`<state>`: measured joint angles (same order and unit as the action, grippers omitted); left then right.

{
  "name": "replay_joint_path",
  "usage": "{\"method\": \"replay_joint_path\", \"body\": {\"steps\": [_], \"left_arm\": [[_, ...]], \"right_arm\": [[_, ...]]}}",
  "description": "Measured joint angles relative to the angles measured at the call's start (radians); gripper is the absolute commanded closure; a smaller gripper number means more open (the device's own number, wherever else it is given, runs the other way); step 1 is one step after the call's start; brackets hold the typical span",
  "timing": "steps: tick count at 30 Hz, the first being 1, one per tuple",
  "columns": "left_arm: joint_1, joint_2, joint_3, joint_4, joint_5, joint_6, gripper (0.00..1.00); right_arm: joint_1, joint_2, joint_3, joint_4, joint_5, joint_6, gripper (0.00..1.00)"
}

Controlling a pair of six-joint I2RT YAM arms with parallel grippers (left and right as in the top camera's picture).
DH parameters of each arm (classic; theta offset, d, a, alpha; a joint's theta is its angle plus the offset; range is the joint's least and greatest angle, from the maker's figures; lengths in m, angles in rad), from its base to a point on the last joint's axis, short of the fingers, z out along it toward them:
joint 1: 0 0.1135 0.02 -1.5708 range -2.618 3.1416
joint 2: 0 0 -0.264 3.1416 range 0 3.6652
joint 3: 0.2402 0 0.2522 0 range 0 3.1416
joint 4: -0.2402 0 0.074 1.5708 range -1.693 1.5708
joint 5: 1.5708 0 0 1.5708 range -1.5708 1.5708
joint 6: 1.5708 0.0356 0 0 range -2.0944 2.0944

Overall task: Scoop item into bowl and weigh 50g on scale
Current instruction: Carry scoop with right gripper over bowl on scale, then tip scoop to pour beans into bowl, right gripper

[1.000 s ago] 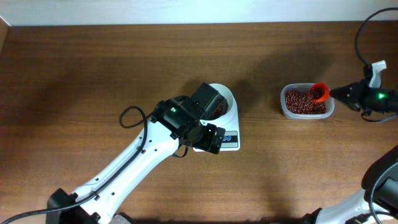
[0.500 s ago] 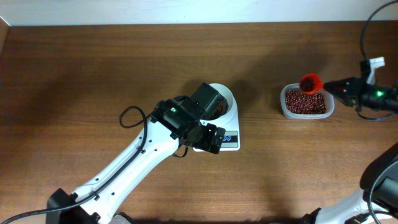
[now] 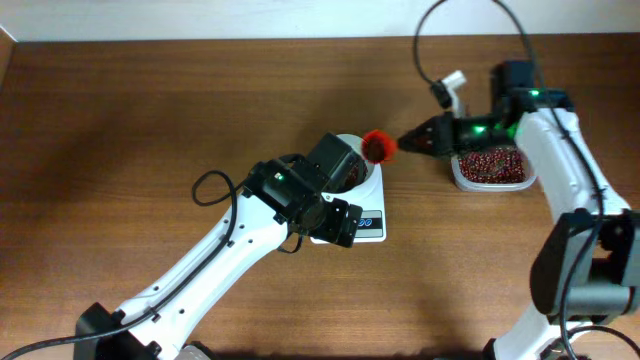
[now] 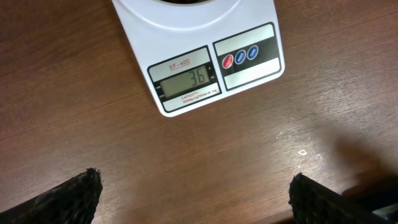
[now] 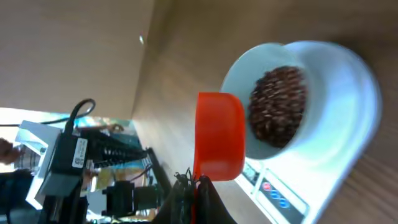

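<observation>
The white scale (image 4: pixel 143 37) shows 36 on its display (image 4: pixel 188 79). On it stands the white bowl (image 5: pixel 273 56) holding a heap of dark red-brown beans (image 5: pixel 278 102). My right gripper (image 5: pixel 196 183) is shut on the handle of an orange-red scoop (image 5: pixel 219 137), which hangs at the bowl's rim. In the overhead view the scoop (image 3: pixel 377 146) sits over the right rim of the bowl (image 3: pixel 362 150), with the right gripper (image 3: pixel 420 142) just to its right. My left gripper (image 4: pixel 196 186) is open over bare table in front of the scale, holding nothing.
A clear plastic tub (image 3: pixel 455 172) full of beans (image 3: pixel 490 165) stands right of the scale (image 3: pixel 372 205), under the right arm. The left arm (image 3: pixel 230 250) reaches in from the lower left and covers part of the bowl and scale.
The right arm has swung left, carrying the scoop from above the tub to the bowl's right rim. The left arm has not moved.
</observation>
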<state>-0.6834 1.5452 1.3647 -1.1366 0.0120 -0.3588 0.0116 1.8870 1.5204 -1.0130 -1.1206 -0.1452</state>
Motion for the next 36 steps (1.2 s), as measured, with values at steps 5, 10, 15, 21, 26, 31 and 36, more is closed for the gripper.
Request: {"method": "replay_joint_path", "body": {"steps": [5, 10, 15, 21, 26, 31, 36], "left_arm": [[0.000, 0.000, 0.000, 0.000, 0.000, 0.000, 0.01], [0.000, 0.000, 0.000, 0.000, 0.000, 0.000, 0.01], [0.000, 0.000, 0.000, 0.000, 0.000, 0.000, 0.01], [0.000, 0.000, 0.000, 0.000, 0.000, 0.000, 0.01], [0.000, 0.000, 0.000, 0.000, 0.000, 0.000, 0.01], [0.000, 0.000, 0.000, 0.000, 0.000, 0.000, 0.01], [0.000, 0.000, 0.000, 0.000, 0.000, 0.000, 0.01]], "right_arm": [[0.119, 0.000, 0.000, 0.135, 0.036, 0.046, 0.96], [0.174, 0.000, 0.000, 0.184, 0.188, 0.048, 0.96], [0.174, 0.000, 0.000, 0.188, 0.267, 0.007, 0.96], [0.176, -0.054, 0.000, 0.187, 0.388, -0.095, 0.96], [0.177, -0.108, 0.000, 0.187, 0.419, -0.212, 0.96], [0.222, -0.109, 0.000, 0.192, 0.452, -0.359, 0.96], [0.285, -0.109, 0.000, 0.220, 0.576, -0.408, 0.96]]}}
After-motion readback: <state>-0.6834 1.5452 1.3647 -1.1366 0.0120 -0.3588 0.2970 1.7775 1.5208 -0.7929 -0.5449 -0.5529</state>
